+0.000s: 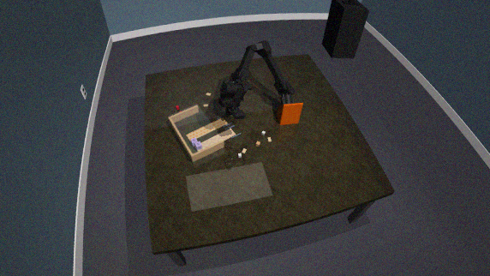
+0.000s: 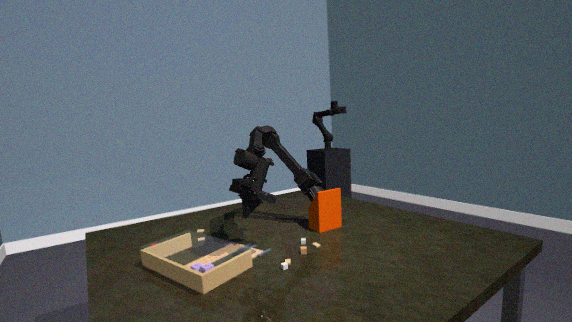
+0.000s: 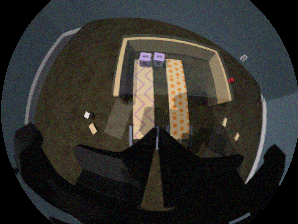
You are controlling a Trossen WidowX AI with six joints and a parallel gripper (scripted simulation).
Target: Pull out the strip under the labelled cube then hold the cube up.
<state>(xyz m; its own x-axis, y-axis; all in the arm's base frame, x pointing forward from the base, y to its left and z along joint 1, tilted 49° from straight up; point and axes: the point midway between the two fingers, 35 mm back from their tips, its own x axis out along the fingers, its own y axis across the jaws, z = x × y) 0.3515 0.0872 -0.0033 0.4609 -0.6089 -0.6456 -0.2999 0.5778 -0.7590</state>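
Observation:
My gripper is shut and empty, fingertips pointing down above the table near the open side of the tray. A zigzag-patterned strip and an orange-dotted strip lie side by side, their near ends reaching toward the gripper. A purple labelled cube sits at the far end of the zigzag strip. A second purple labelled cube is close beside it, between the strips; what it rests on is unclear. The labels are too blurred to read.
A wooden tray walls in the cubes. Thin rails flank the strips' near ends. An orange block stands by the arm. Small white and tan blocks, a red piece and a pale rectangle are also on the table.

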